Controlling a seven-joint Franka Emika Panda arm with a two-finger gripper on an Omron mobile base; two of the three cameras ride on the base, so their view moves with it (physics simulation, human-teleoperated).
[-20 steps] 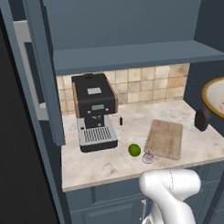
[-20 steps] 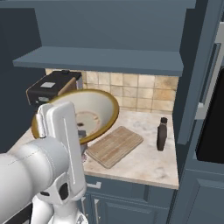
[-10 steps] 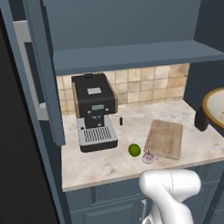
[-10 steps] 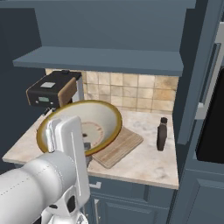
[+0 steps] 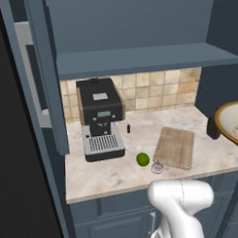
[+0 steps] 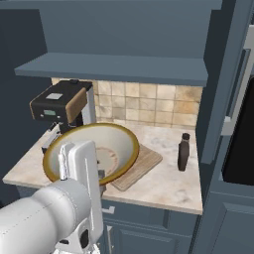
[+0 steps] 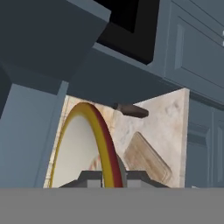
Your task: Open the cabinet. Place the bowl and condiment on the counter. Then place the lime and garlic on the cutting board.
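The gripper [image 7: 113,177] is clamping the rim of the bowl [image 6: 94,154], its two fingers pinched onto either side of the yellow and dark red edge at the bottom of the hand view, with the rim rising between them in a tall arc. The bowl is hanging tilted in the air above the counter [image 6: 168,183], cream inside facing up and toward the right base camera, over the near left part of the cutting board [image 6: 141,166]. In the left base view just its rim is poking in at the right edge.

The condiment [image 6: 183,152] is standing upright on the counter to the right of the board, apart from it, close to the open right door of the cabinet [image 6: 124,67]. The lime [image 5: 143,159] and the garlic [image 5: 157,166] are lying on the counter just off the board's near left corner, the garlic nearly touching the board. A black coffee machine [image 5: 99,117] is sitting at the far left against the tiles.

Compared with a second ago, the bowl is riding lower and nearer to the robot: it covered the coffee machine in the right base view then, and the machine is now showing clear above it. The lime, garlic, bottle and board are lying where they were.
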